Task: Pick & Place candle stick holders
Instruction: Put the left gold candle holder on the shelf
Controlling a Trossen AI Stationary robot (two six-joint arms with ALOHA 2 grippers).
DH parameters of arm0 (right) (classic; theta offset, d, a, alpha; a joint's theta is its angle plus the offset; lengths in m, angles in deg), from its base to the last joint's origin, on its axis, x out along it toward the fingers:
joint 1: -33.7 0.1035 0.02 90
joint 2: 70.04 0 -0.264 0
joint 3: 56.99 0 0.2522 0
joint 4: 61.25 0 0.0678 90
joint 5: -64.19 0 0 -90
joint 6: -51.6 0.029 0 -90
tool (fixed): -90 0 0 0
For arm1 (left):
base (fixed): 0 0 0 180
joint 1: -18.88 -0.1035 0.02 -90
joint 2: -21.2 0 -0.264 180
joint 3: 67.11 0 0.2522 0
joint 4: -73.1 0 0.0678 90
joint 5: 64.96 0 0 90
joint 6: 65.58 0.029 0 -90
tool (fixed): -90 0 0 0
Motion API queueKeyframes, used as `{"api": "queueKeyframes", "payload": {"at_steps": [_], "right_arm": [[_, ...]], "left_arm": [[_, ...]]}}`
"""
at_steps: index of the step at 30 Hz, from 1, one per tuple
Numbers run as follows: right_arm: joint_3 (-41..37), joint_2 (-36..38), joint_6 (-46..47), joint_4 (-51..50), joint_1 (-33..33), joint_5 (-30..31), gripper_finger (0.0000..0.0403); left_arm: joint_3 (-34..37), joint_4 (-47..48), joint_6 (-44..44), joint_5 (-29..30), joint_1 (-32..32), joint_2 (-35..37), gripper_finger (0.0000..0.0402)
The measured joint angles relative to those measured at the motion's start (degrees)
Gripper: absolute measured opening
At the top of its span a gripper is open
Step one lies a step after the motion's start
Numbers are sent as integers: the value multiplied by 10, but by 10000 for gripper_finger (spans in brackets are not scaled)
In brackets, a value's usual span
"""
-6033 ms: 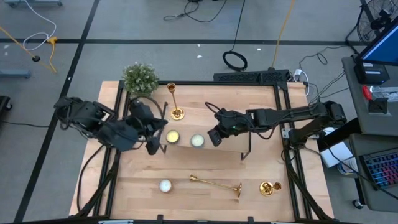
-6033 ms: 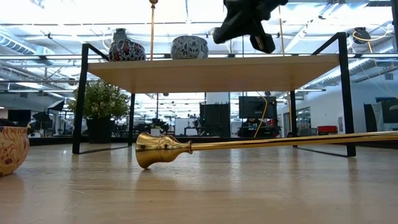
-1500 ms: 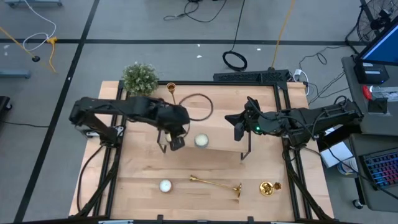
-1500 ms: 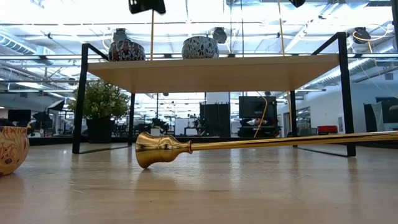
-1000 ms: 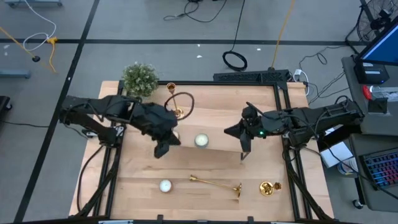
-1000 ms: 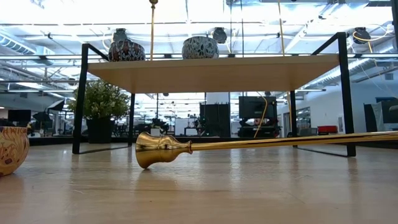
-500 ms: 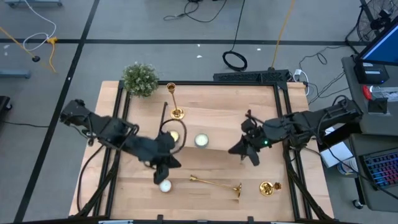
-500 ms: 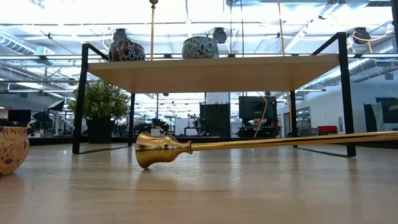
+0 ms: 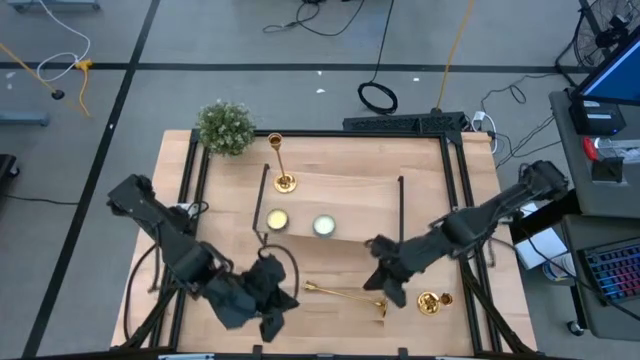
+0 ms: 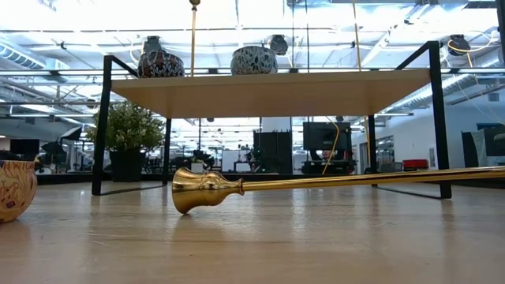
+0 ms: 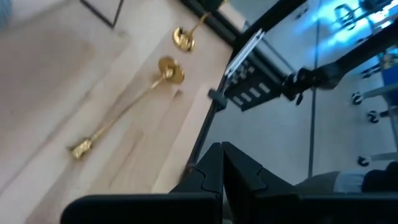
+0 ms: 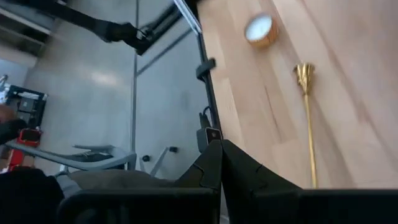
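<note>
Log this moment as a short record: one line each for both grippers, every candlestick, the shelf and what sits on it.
left gripper: shut, empty, high above the table's front edge
right gripper: shut, empty, above the lying candlestick's base end
lying candlestick: flat on the table, in front of the shelf
upright candlestick: standing on the shelf's back left corner
third candlestick: front right of the table, seen base-on; upright or tipped, cannot tell
shelf: wooden top, black wire frame
candles on shelf: two, side by side

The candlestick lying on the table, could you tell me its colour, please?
Shiny gold candlestick, clearest in the low view.
</note>
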Motion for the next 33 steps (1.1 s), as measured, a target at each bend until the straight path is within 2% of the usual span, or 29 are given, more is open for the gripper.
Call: {"api": "queueKeyframes", "payload": {"at_steps": [8,13,18,23,28,31,33], "right_arm": [[0,-111,29,40,10,1,0],[0,-154,37,40,9,29,0],[0,-192,47,36,12,32,0],[2,-223,68,33,27,31,0],[40,-243,13,-22,48,78,0],[61,-243,-31,-53,62,130,0],[69,-243,-36,-64,65,136,0]], "left_arm": [[0,0,-27,-25,29,-46,5],[0,3,-21,-24,55,-47,3],[0,15,14,-12,82,-47,3],[0,43,-4,-11,98,-47,6],[0,60,-8,-10,101,-47,3],[0,59,-6,-11,104,-47,8],[0,63,-4,-14,105,-47,6]]}}
